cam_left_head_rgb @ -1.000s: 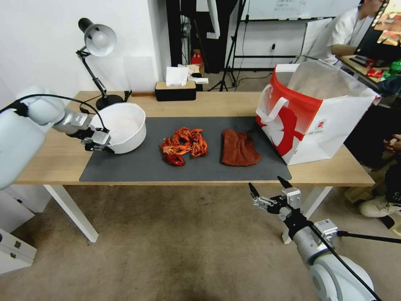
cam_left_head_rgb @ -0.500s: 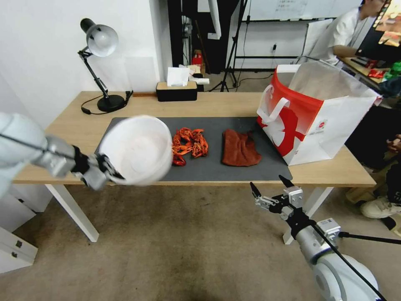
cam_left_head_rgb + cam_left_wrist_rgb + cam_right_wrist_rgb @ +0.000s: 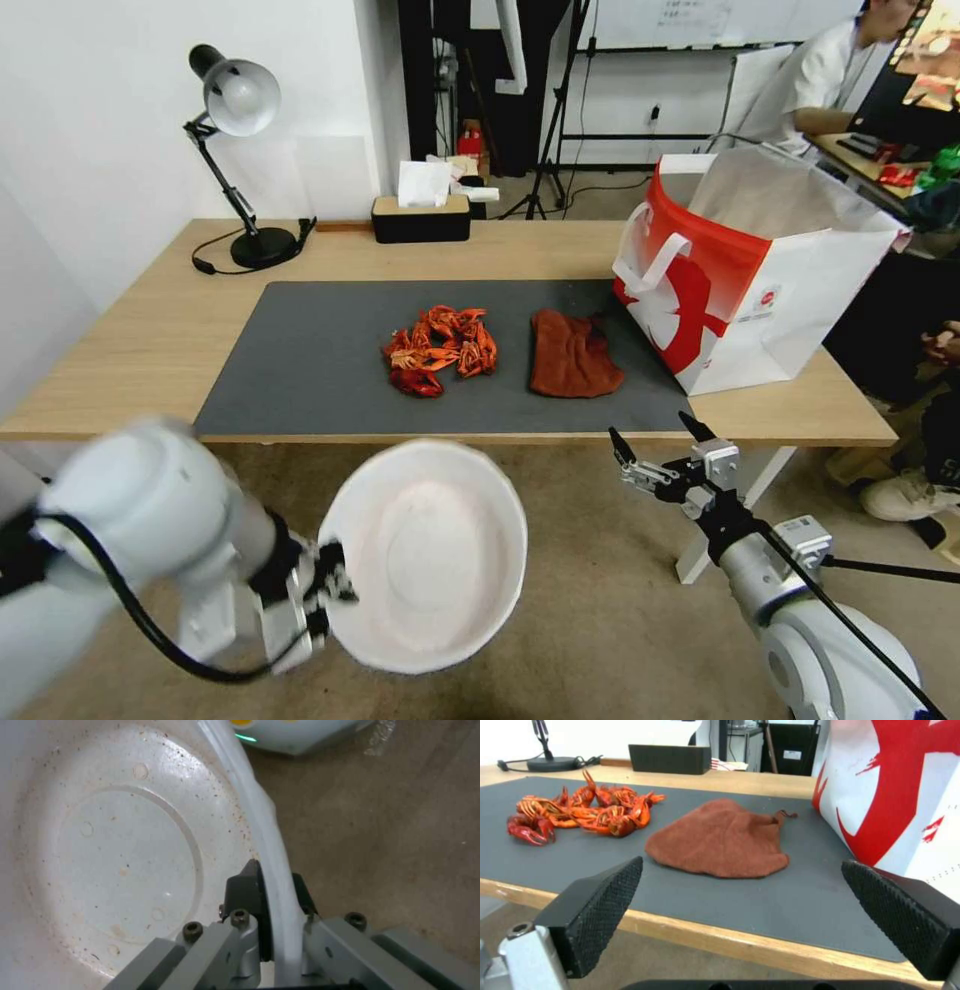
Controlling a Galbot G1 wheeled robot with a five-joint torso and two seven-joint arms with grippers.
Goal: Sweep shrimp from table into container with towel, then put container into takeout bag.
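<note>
Staging step: left hand (image 3: pixel 325 590) clamps container (image 3: pixel 425 555) rim below table (image 3: pixel 150 330) edge at 6 o'clock of shrimp (image 3: pixel 440 350), right hand (image 3: pixel 660 455) wide open off the edge facing towel (image 3: pixel 572 353); next needs towel grasped for sweeping.

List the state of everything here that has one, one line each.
Round white plastic bowl: empty, held off the table, below its front edge.
Left hand: shut on the bowl's rim.
Right hand: open, before the table edge.
Bright red-orange crayfish heap: piled on the dark grey mat.
Rust-red cloth: rumpled, untouched.
White and red paper bag: upright, open.
</note>
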